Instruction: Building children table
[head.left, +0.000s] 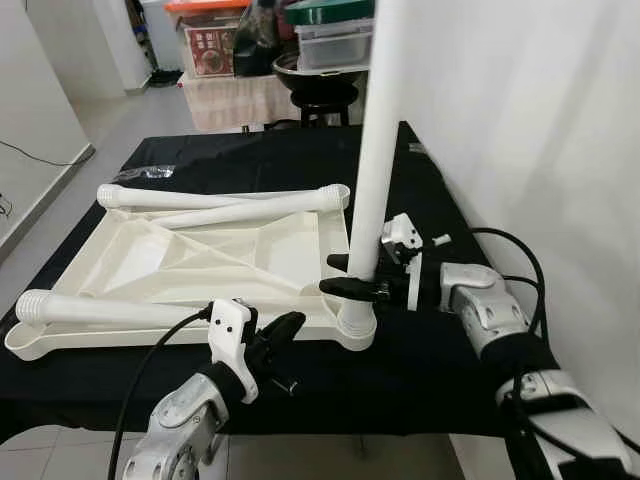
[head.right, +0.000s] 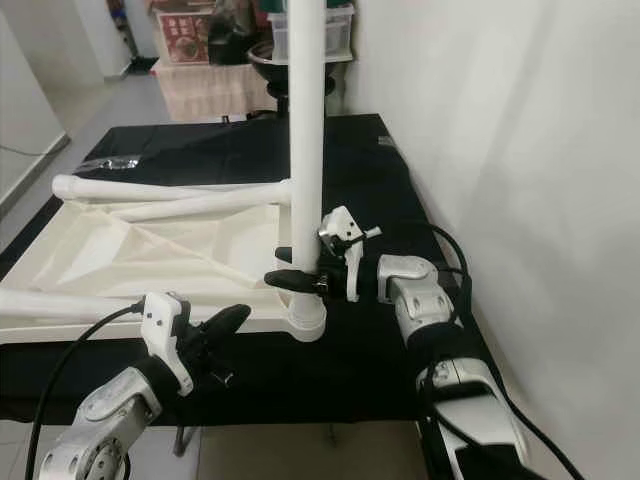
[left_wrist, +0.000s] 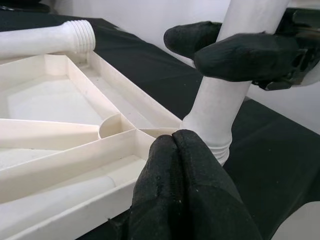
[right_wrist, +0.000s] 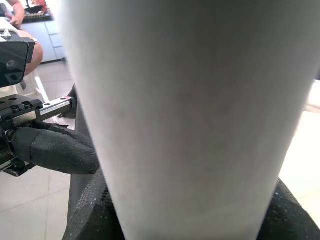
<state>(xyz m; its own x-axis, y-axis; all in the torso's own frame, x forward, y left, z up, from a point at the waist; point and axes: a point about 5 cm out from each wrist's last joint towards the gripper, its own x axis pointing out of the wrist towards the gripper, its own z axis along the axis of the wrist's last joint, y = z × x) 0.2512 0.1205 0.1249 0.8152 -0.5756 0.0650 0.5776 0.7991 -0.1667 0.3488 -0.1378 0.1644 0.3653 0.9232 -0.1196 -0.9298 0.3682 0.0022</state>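
Right gripper (head.left: 352, 275) clamps upright table leg (head.left: 378, 150) at tabletop's (head.left: 230, 262) lower-right corner socket, centre frame; left gripper (head.left: 285, 328) clenched empty nearby; cross-threading likely if leg tilts while turning.

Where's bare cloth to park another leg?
Free: black cloth behind the upturned tabletop, and the strip right of the upright leg toward the wall. Crowded: the near right corner, where the right gripper clamps that leg.

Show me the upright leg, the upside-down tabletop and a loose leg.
Upright leg (head.left: 378, 190): left eye view, mid-shaft.
Tabletop (head.left: 225, 255): left eye view, ribbed underside.
Loose leg (head.left: 100, 310): left eye view, shaft near threaded end.
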